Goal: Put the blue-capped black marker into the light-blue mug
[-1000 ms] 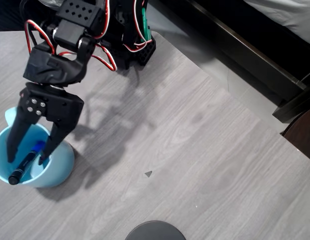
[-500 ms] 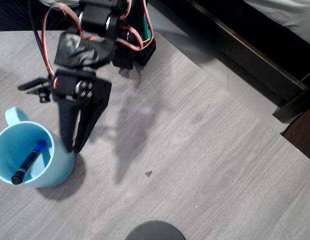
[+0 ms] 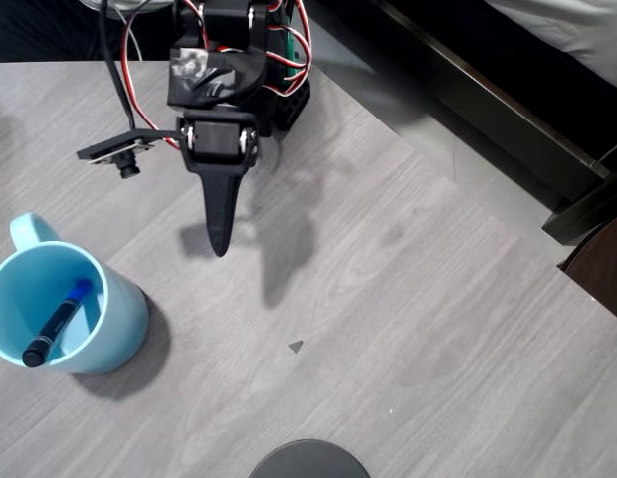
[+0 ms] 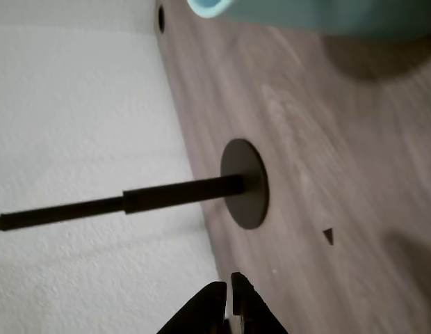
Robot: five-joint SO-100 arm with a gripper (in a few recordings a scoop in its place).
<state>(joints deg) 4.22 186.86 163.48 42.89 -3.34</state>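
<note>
Leaning diagonally inside the light-blue mug (image 3: 114, 319), the blue-capped black marker (image 3: 56, 322) points cap-down toward upper right; jaws clenched, empty.

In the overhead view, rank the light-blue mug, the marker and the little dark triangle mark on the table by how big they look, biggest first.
1. The light-blue mug, clearly largest.
2. The blue-capped black marker, lying inside the mug and shorter than the mug's width.
3. The small dark triangle mark on the table, by far the smallest.
</note>
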